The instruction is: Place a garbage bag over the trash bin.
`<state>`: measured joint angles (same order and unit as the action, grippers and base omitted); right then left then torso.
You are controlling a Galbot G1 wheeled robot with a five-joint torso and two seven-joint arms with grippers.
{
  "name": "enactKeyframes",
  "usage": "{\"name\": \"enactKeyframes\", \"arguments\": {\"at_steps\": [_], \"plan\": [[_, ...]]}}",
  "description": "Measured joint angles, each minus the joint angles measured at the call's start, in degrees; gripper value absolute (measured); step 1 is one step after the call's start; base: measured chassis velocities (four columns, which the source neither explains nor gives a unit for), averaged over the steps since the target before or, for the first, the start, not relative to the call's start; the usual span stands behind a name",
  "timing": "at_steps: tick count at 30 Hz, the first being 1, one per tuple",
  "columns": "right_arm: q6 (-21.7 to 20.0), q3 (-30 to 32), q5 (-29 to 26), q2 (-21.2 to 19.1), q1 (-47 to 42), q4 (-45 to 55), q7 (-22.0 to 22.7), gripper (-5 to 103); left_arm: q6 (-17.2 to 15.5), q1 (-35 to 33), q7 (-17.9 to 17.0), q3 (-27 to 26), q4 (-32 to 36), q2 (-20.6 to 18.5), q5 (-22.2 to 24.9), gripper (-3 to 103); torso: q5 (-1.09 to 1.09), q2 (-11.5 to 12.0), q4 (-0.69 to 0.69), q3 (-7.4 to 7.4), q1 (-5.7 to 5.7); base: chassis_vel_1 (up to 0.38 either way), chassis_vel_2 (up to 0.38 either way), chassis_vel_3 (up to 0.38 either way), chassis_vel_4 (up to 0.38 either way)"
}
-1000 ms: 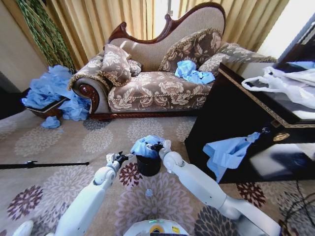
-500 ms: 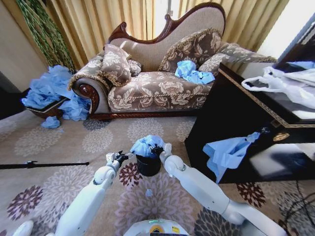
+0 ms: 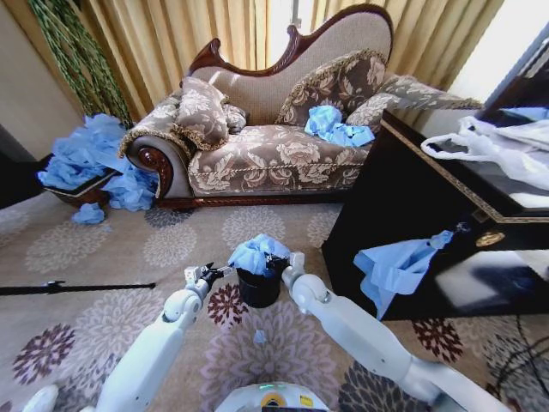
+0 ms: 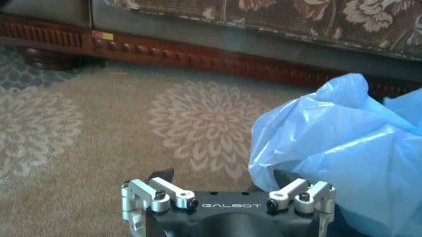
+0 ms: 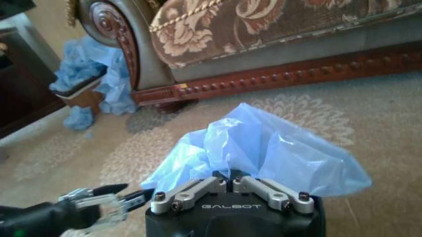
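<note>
Crinkling, thin glossy plastic garbage bag [image 3: 258, 253], showing smooth black trash bin [image 3: 258, 289], lying on matt woven carpet [image 3: 111, 249].

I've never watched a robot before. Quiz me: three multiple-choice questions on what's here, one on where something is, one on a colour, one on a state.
1. Where is the bin?
A. on the sofa
B. on the carpet between the two arms
C. on the black cabinet

2. What colour is the bag over the bin?
A. light blue
B. white
C. green

3. How does the bag sit?
A. stretched neatly around the rim
B. flat on the floor
C. bunched on top of the bin

Answers: 1 B, it stands on the carpet. 2 A, light-blue plastic. 3 C, it is crumpled above the rim, with the right gripper at it.
</note>
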<state>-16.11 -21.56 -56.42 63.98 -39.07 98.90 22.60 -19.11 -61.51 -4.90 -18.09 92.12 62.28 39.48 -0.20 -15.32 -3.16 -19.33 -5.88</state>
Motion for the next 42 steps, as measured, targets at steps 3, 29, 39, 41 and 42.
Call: {"name": "enactKeyframes", "arguments": {"at_steps": [3, 29, 39, 41, 42], "plan": [[0.4, 0.4, 0.1, -0.8, -2.2, 2.9, 0.1, -2, 0.1, -0.1, 0.0, 0.1, 0.0, -0.1, 0.0, 100, 0.00, 0.0, 0.00, 0.00, 0.00, 0.000, 0.000, 0.000, 0.000], [3.3, 7.5, 7.2, -3.2, -19.6, 3.7, -9.9, 0, -0.3, 0.0, -0.6, 1.3, 1.7, 0.0, -0.2, 100, 0.01, 0.0, 0.00, 0.00, 0.00, 0.000, 0.000, 0.000, 0.000], [4.0, 6.2, 10.7, -0.8, -18.6, -3.1, -11.8, 0, -0.6, -0.5, -1.0, 1.2, 3.1, -0.1, -0.1, 100, 0.00, 0.0, 0.00, 0.00, 0.00, 0.000, 0.000, 0.000, 0.000], [4.2, 5.8, 11.6, -0.1, -18.3, -4.1, -12.0, 0, -0.7, -0.6, -2.2, 1.1, 3.3, 0.1, 0.1, 100, 0.00, 0.0, 0.00, 0.00, 0.00, 0.000, 0.000, 0.000, 0.000], [4.3, 5.7, 11.9, 0.3, -18.2, -4.6, -12.0, 0, -0.7, -0.6, -3.0, 1.1, 3.3, 0.2, 0.3, 100, 0.00, 0.0, 0.00, 0.00, 0.00, 0.000, 0.000, 0.000, 0.000]]}}
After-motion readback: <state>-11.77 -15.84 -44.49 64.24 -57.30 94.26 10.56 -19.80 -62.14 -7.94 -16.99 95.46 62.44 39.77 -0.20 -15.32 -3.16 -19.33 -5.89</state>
